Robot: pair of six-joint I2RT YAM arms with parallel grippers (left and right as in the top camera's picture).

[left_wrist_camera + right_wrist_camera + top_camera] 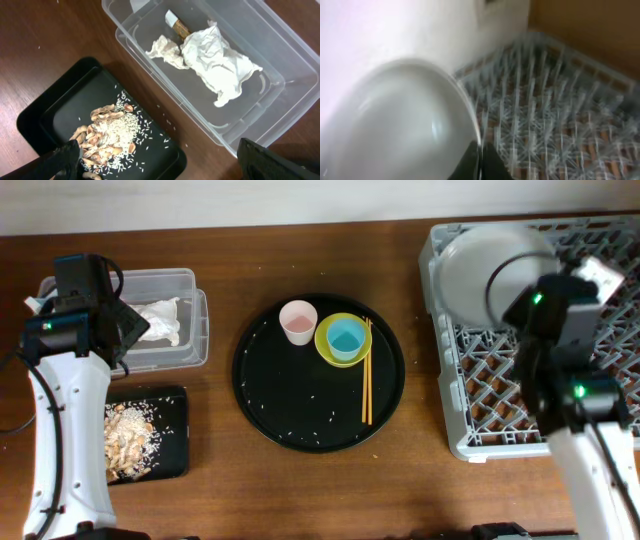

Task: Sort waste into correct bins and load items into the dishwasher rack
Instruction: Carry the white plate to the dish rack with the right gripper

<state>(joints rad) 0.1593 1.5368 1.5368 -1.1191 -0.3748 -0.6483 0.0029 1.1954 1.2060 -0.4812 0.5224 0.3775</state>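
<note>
My right gripper (479, 161) is shut on the rim of the pale grey-white plate (395, 130) and holds it tilted over the grey rack (550, 125); overhead the plate (480, 265) is at the rack's (500, 395) far left corner. My left gripper (160, 160) is open and empty above the gap between the clear tub (280, 90) and the black rectangular tray (60, 115). Crumpled white napkins (210, 60) with a brownish wrapper (178, 26) lie in the tub (190, 345). Food scraps (107, 137) lie in the tray (175, 430). The pink cup (298, 322), yellow bowl (326, 345) with the light-blue cup (346, 338) and chopsticks (366, 375) are on the round black tray (300, 400).
White rice grains are scattered on the black rectangular tray and among the scraps. The rack takes the right side of the brown wooden table (300, 490). The tub and rectangular tray sit at the left edge.
</note>
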